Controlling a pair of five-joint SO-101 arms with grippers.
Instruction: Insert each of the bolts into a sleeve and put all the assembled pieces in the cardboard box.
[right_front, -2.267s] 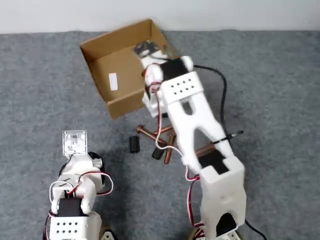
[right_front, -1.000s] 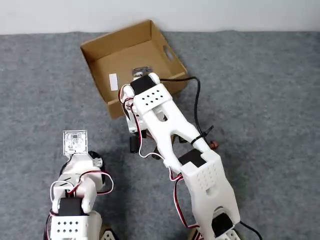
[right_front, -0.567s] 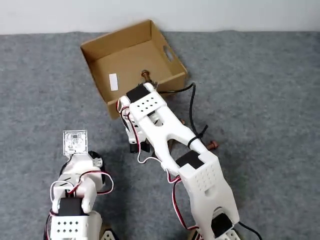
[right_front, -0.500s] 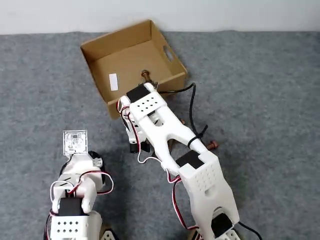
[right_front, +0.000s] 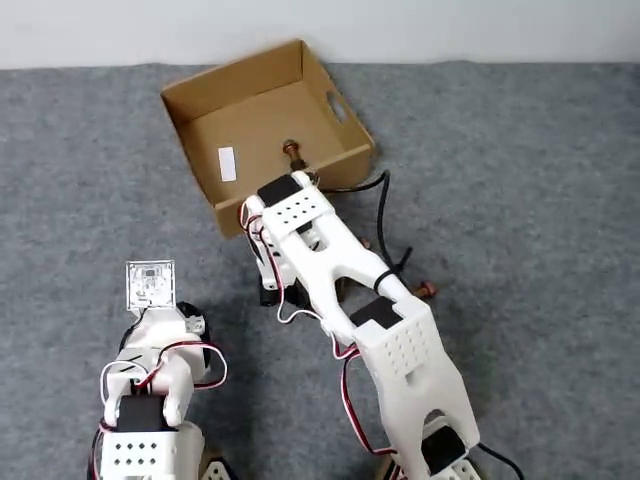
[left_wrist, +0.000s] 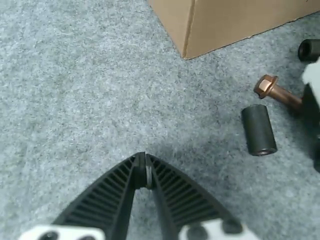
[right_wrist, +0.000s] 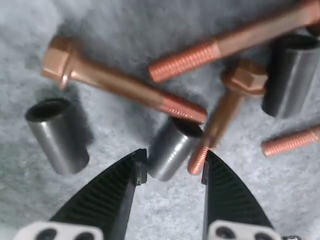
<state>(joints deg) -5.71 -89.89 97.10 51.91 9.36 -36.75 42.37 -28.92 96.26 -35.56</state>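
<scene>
**High view:** The cardboard box sits at the far left, with one bolt head showing inside it. The right arm hangs over the loose pile in front of the box.

**Left wrist view:** The left gripper has its fingers closed on nothing, above the carpet.

**Right wrist view:** The right gripper is spread open and straddles one sleeve. The tip of a bolt lies just beside that sleeve. The sleeve is probably rigid, smooth and prone to rolling, so grip it across mid-length.
</scene>
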